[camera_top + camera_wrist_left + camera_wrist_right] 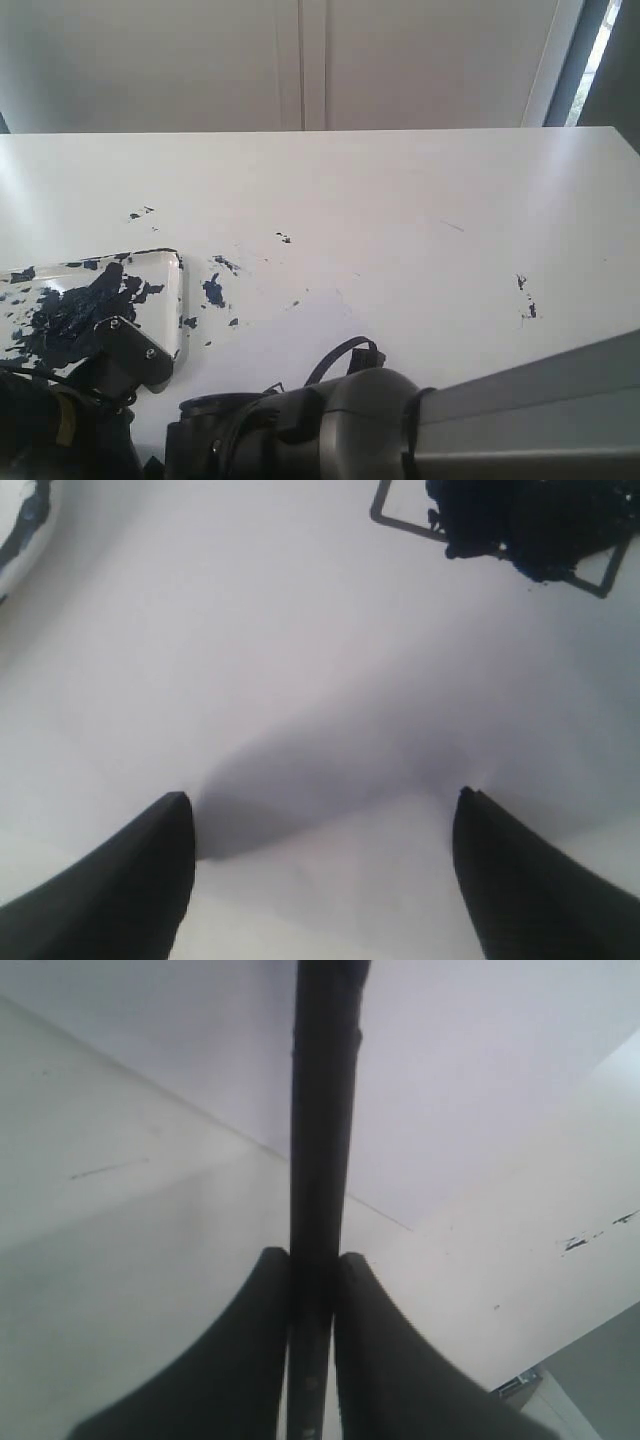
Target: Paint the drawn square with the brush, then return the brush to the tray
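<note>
Two arms crowd the bottom of the exterior view, over a white bench [400, 180] flecked with dark paint splatters [213, 290]. The tray [180, 290], smeared with blue-black paint, lies at the left, with part of the left arm just in front of it. Neither the brush nor the drawn square can be made out here; the arms may hide them.

From the left wrist, the left end effector [322, 795] stands wide open and empty above the white paper sheet [300, 630]. The drawn square [520, 525] sits at the frame's edge. Dark paint covers much of its interior, with a white strip left along one side.

From the right wrist, the right end effector [312, 1257] is clamped on the black handle of the brush [322, 1110], which runs straight out between the fingers. The tip is out of frame.

Several risks follow. The handle is thin and round, so pressure at the bristles could pivot it in the grip and drag paint past the outline. A loaded tip carried toward the tray may drip on the paper. The tray also lies on the left arm's side, so a reach across could clip that idle end effector.
</note>
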